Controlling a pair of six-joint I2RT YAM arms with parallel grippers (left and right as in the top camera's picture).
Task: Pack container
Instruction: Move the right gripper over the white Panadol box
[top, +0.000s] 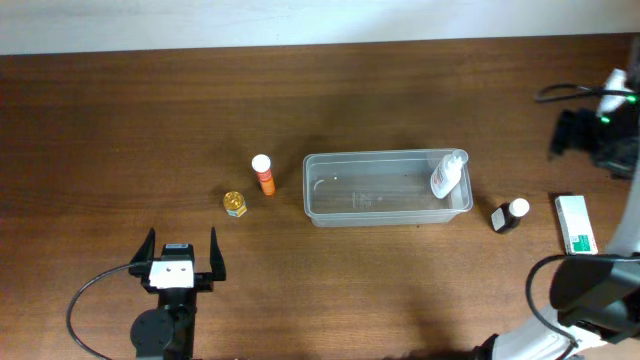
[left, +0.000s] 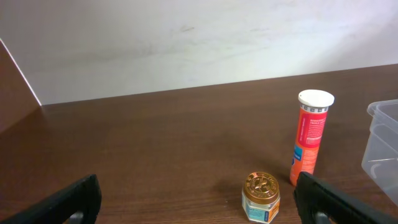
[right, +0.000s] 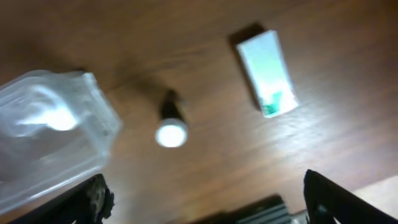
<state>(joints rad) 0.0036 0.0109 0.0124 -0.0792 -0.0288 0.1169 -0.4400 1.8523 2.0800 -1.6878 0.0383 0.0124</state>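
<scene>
The clear plastic container (top: 385, 187) sits lengthwise near the middle of a dark wooden table (top: 100, 120), seen from above. A small white bottle (top: 447, 174) rests inside it at the right end, its cap toward the far wall; whether it lies flat or leans cannot be told. The remainder of the tub holds nothing.

Just off the container's left end stands an orange tube with a white cap (top: 264, 174), upright and apart from the tub. A small jar with a gold lid (top: 234, 204) sits a little beyond the tube, farther from the container and nearer the robot.

Off the container's right end, a dark bottle with a white cap (top: 509, 215) stands close to the corner without touching it. A white-and-green box (top: 575, 223) lies flat farther out on the same side.

The left gripper (top: 181, 250) hovers on the near side of the container's left end, its jaws spread wide and empty, with the jar and tube framed between them in the wrist view. The right gripper (right: 205, 190) hangs above the table beyond the container's right end, blurred, with its fingers (right: 93, 196) wide apart at the frame's edges and nothing between them.
</scene>
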